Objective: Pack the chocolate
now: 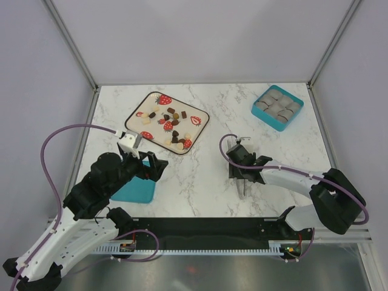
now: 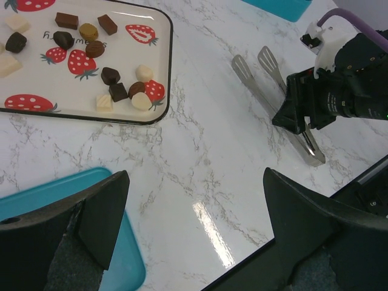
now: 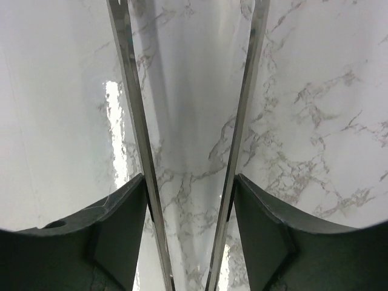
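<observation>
Many chocolate pieces [image 1: 170, 112] lie on the strawberry tray [image 1: 150, 104], far left.
Above: teal box [image 1: 277, 107] hugs the far right edge, open table [image 1: 200, 176] between. Left wrist: left gripper [image 2: 194, 182] gapes wide over teal lid [image 2: 60, 189]. Right wrist: right gripper [image 3: 190, 179] clasps tongs [image 3: 132, 91].

Two black-and-white arms, purple cables.
Left arm [image 1: 91, 188] and right arm [image 1: 291, 177]: white links, chunky black joints, black wedge fingers [image 2: 100, 212]; a looping purple cable [image 1: 51, 157] on each, white block [image 1: 129, 142] at left wrist.
</observation>
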